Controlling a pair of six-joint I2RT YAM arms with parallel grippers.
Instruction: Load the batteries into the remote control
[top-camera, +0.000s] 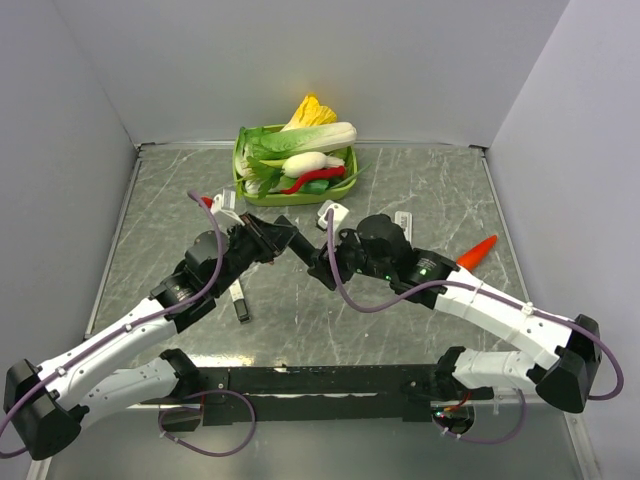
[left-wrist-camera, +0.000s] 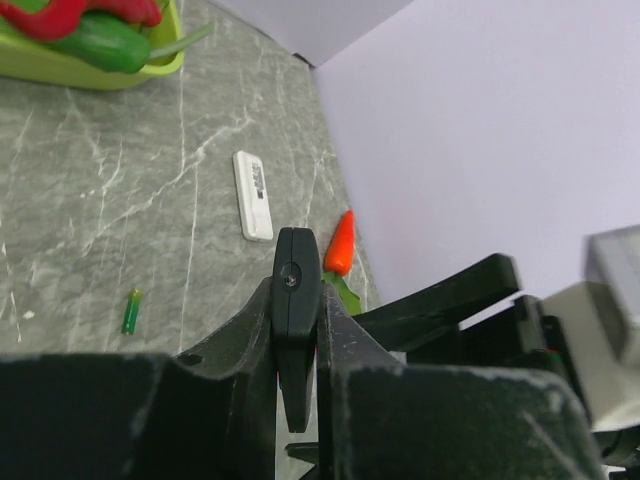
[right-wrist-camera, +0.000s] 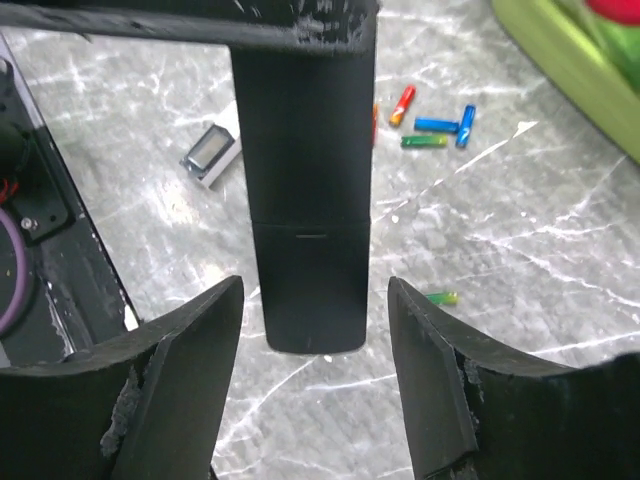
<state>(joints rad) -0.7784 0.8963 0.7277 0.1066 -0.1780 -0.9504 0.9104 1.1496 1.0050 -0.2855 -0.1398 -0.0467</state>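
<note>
A: Nearest in the right wrist view?

B: The right gripper (right-wrist-camera: 312, 295), spread wide at the bottom of the frame, one finger either side of the lower end of the remote control (right-wrist-camera: 310, 180). Touching neither flank, by the look of it.

A: Held how?

B: Hanging down the centre of the frame, clamped at its top by the left gripper (left-wrist-camera: 297, 320). Seen edge-on between those fingers in the left wrist view. Faint seam across the body, probably the battery door, apparently not yet off.

A: Best way to proceed?

B: Probably centre first, close gently below the seam, square to the long edges, then slide the door along the body rather than pry. Keep the left clamp firm and untwisted. Risk of a slip on smooth plastic if pinched near the rounded tip.

A: Batteries?

B: Beyond, lying on the worktop (right-wrist-camera: 520, 220). One green battery (right-wrist-camera: 440, 297) at middle right, near the remote control's tip. More batteries (right-wrist-camera: 437, 124), red, blue and green, bunched close at upper right. None in either gripper.

A: Farthest?

B: Green tray (right-wrist-camera: 565, 75) cutting the upper right corner, well apart from the work.
</note>
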